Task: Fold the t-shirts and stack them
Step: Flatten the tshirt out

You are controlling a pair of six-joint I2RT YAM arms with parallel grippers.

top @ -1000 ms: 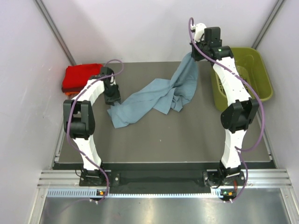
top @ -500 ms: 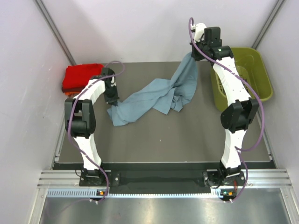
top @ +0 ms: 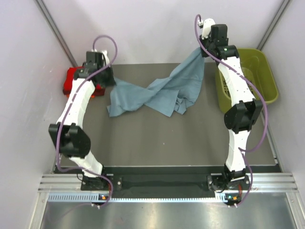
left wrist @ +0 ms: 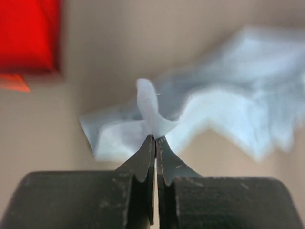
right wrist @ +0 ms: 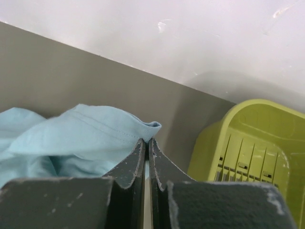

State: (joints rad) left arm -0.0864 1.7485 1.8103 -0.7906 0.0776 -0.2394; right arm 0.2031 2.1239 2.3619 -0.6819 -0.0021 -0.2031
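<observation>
Risen toward 10 o'clock since 1 second earlier, the left tool (left wrist: pixel 155 139) clenched a corner of the grey-blue t-shirt (top: pixel 164 90). The right tool (right wrist: pixel 147 141) clamped its hem at 1 o'clock. This looked like the spreading step. Next, it likely needed stretching flat over the bench (top: pixel 167 143).

My left pincer (left wrist: pixel 155 139) has snapped shut on a corner of the grey-blue t-shirt (top: pixel 162 93); I have lifted that corner and carried it back beside the red folded stack (top: pixel 74 78); the cloth now stretches across to my right pincer (right wrist: pixel 147 139).
</observation>
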